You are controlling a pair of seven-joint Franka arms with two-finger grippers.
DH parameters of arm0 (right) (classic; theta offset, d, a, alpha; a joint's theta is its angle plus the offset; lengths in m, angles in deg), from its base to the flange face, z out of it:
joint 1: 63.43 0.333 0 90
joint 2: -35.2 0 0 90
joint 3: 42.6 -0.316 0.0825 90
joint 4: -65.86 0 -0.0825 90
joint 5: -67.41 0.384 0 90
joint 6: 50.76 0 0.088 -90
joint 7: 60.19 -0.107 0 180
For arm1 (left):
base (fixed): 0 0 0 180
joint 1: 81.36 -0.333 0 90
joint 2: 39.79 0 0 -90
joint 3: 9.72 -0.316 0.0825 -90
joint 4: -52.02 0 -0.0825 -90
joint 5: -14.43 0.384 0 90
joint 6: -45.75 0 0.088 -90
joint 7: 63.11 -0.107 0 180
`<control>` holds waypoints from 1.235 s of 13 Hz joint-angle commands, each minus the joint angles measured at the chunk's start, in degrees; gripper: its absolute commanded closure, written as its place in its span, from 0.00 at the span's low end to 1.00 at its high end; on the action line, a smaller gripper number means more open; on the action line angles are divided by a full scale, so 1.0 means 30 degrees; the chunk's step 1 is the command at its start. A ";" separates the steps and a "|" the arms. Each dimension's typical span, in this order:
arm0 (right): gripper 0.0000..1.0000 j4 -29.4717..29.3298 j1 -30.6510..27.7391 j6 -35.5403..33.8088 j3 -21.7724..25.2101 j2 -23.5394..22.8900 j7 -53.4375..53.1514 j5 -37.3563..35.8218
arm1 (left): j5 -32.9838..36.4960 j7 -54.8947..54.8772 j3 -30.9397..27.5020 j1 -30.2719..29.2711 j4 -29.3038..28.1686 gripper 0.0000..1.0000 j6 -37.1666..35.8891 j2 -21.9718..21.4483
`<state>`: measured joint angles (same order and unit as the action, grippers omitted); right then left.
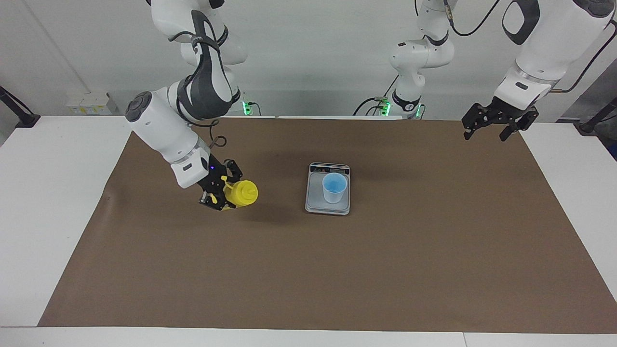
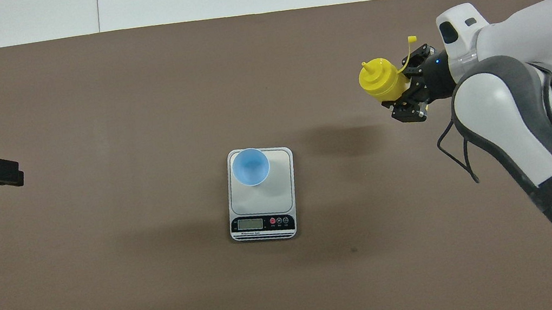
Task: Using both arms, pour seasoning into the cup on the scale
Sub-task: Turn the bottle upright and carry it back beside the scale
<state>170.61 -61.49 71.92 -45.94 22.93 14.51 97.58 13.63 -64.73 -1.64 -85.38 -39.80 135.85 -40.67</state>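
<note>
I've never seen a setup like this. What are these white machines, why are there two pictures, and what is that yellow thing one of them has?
These are two robot arms at a table covered by a brown mat. Each arm ends in a black two-fingered grasping tool. Both pictures show the same moment: one camera faces the robots from across the table, the other looks down from above the robots' own end, so the sides appear swapped.

On the mat sits a flat kitchen scale with a small blue cup standing on it.

The right tool is shut on a yellow squeeze bottle, holding it off the mat, beside the scale toward the right arm's end. The left tool is open and empty, waiting in the air over the mat's edge at its own end of the table.
</note>
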 commanded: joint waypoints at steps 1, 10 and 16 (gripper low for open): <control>1.00 0.2343 -0.1140 0.0705 -0.0263 0.1481 0.2074 0.2850 | -0.0174 -0.0251 0.0033 -0.0212 -0.0420 0.00 0.0056 -0.0409; 1.00 0.5538 -0.3223 0.1644 -0.0233 0.0692 1.2388 1.3195 | -0.0174 -0.0280 0.0033 -0.0182 -0.0420 0.00 0.0056 -0.0409; 1.00 0.5717 -0.4072 0.0506 -0.0233 -0.0828 1.6163 1.6625 | -0.0174 -0.0251 0.0033 -0.0211 -0.0420 0.00 0.0056 -0.0409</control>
<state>187.59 -71.69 75.93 -45.88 21.46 58.27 143.82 13.63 -64.73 -1.64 -85.38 -39.80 135.85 -40.67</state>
